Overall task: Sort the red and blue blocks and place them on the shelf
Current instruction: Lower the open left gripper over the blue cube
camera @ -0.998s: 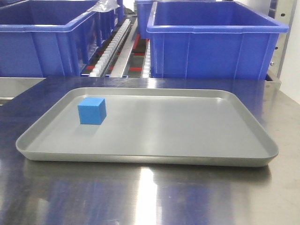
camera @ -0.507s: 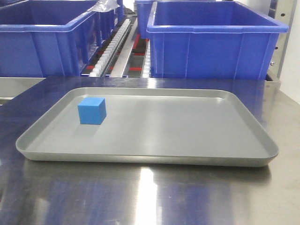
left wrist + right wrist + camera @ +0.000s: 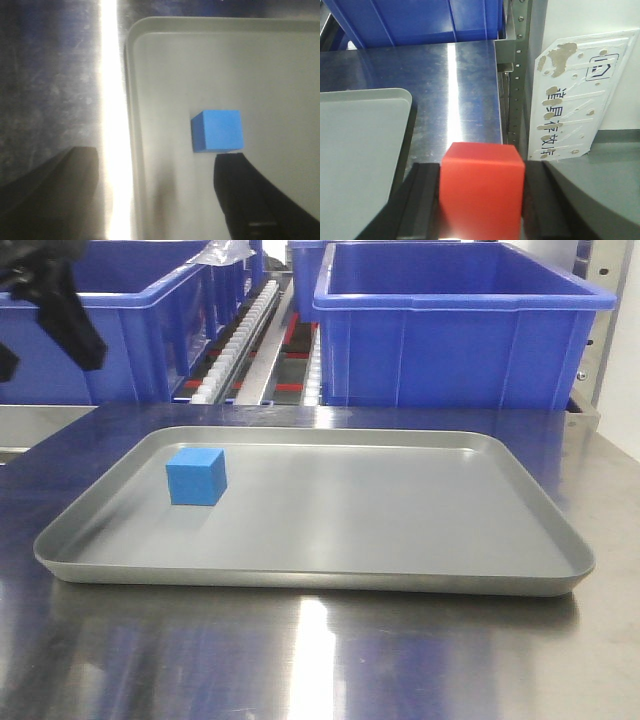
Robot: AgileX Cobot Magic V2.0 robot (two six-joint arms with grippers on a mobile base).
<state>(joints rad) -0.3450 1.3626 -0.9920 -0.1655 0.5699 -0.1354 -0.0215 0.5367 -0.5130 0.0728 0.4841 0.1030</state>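
Left gripper (image 3: 50,352): newly entered the front view at upper left, in front of the left bin (image 3: 150,330); absent half a second ago. Jaws spread wide, holding nothing; in the wrist view its dark fingers (image 3: 245,200) sit either side of the tray's (image 3: 400,585) edge.
Blue block (image 3: 196,476): unmoved, resting in the tray near its left rear corner, just ahead of one finger.
Right gripper (image 3: 482,200): clamped on the red block (image 3: 482,192), above the tabletop (image 3: 460,100) beside the tray's corner.
Shelf (image 3: 240,340): white rollers between two bins, behind the table.
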